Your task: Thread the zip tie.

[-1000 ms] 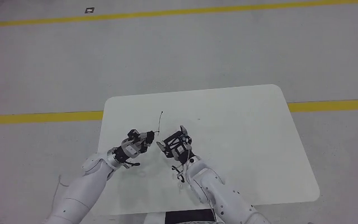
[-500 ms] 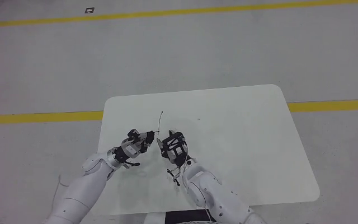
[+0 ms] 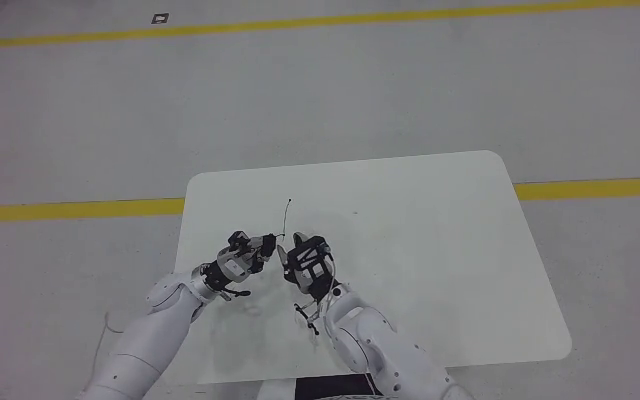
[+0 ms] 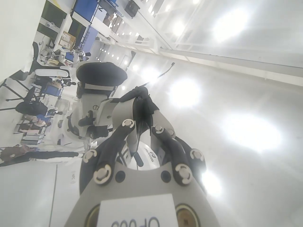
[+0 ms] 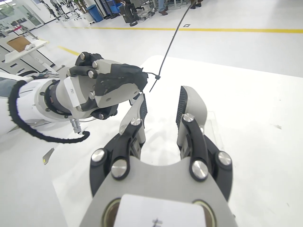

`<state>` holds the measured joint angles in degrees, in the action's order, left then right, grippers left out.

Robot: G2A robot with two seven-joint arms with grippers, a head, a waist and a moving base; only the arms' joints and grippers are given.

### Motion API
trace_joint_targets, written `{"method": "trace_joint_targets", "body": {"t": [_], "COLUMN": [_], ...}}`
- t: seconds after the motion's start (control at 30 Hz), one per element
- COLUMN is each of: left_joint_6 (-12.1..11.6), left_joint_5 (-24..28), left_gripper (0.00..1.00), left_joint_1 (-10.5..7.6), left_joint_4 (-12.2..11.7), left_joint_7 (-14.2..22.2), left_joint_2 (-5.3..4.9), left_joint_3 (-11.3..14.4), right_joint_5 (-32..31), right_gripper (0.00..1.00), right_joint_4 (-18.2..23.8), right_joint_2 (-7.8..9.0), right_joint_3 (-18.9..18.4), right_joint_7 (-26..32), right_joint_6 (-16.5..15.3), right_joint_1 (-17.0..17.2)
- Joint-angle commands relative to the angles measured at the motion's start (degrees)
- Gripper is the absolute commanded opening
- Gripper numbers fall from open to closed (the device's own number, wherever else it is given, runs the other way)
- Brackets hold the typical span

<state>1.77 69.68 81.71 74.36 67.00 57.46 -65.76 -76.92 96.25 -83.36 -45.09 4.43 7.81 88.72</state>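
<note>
Right wrist view, left gripper (image 5: 142,81) over the white bench (image 5: 236,100) — jaws pinching the thin black zip tie (image 5: 169,45), long end pointing up, right gripper (image 5: 162,100) just beside, jaws spread.

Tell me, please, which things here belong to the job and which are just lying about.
Job: thin black plastic zip tie; left tool gripping it; open right tool.
Lying about: small dark speck on the white table; black square floor marker.
</note>
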Motion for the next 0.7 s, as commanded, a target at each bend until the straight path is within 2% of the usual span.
{"method": "trace_joint_targets", "body": {"t": [0.0, 0.67], "left_joint_6": [0.0, 0.0], "left_joint_5": [0.0, 0.0], "left_gripper": [0.0, 0.0], "left_joint_1": [0.0, 0.0], "left_joint_4": [0.0, 0.0], "left_joint_7": [0.0, 0.0], "left_joint_2": [0.0, 0.0], "left_joint_3": [0.0, 0.0], "right_joint_5": [0.0, 0.4], "right_gripper": [0.25, 0.21], "right_joint_4": [0.3, 1.2], "right_joint_2": [0.03, -0.08], "right_joint_3": [-0.1, 0.1], "right_joint_7": [0.1, 0.1], "right_joint_6": [-0.1, -1.1], "right_joint_1": [0.1, 0.1]}}
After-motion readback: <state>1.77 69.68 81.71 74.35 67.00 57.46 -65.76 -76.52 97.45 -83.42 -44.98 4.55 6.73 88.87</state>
